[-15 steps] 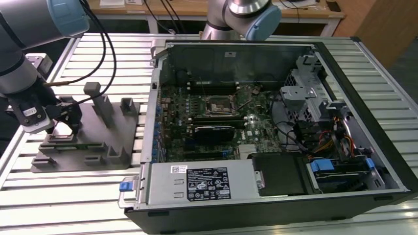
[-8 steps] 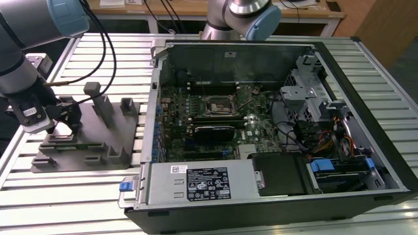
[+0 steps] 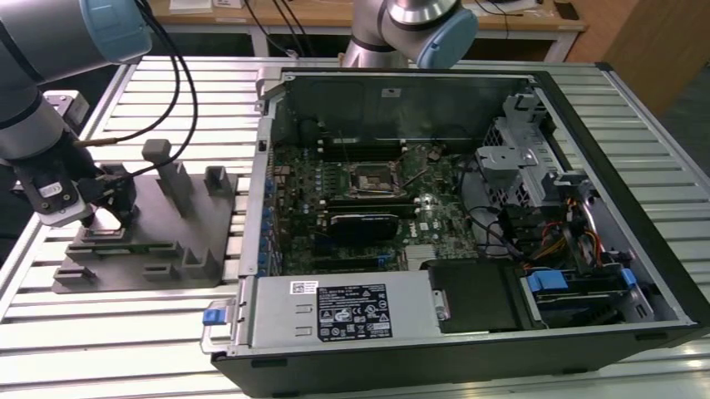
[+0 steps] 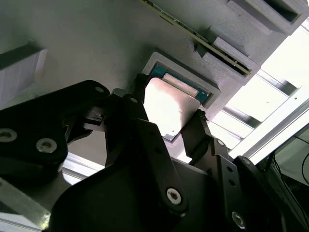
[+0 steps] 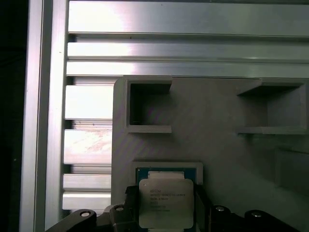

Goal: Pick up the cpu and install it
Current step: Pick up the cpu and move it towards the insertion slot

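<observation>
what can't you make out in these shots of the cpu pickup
the cpu: one edge is hidden behind the gripper in both wrist views.
grey fixture pocket: covered by the cpu, so seated or lifted is unclear.
motherboard socket, exterior view: too small to tell whether it is open.

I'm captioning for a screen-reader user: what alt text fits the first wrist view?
The cpu, silver top up, is gripped between the black fingers of the gripper at a square recess in the grey fixture. A slatted aluminium table lies beyond.
</observation>
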Controlling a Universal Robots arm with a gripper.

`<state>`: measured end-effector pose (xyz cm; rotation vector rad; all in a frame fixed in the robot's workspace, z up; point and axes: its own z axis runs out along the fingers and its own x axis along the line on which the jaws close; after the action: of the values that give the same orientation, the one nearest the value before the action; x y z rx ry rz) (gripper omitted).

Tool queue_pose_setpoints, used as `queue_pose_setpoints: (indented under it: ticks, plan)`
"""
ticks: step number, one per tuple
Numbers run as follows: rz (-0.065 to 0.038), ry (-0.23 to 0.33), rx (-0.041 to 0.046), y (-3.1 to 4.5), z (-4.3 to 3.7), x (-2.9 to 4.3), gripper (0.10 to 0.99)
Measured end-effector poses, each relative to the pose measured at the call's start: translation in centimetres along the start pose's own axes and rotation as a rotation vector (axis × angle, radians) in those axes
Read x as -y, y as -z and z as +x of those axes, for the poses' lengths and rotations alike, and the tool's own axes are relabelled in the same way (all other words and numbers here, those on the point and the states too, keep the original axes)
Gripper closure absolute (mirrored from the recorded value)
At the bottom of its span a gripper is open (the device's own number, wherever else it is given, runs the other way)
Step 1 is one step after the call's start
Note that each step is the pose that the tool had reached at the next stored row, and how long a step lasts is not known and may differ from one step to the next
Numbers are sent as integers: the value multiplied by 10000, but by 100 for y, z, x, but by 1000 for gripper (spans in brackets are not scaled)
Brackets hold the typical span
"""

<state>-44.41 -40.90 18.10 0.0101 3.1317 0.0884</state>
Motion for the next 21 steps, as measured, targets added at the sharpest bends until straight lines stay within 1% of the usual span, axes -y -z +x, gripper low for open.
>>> queue_pose_setpoints:
  ticks: [3,8,17,21]
  plan:
    - [0,0,0,2,0,0,541]
    - [0,0,0,43,0,-2,541]
    - [-5,0,-1,195,-2,-11,541]
    - [-8,0,0,251,-2,-14,541]
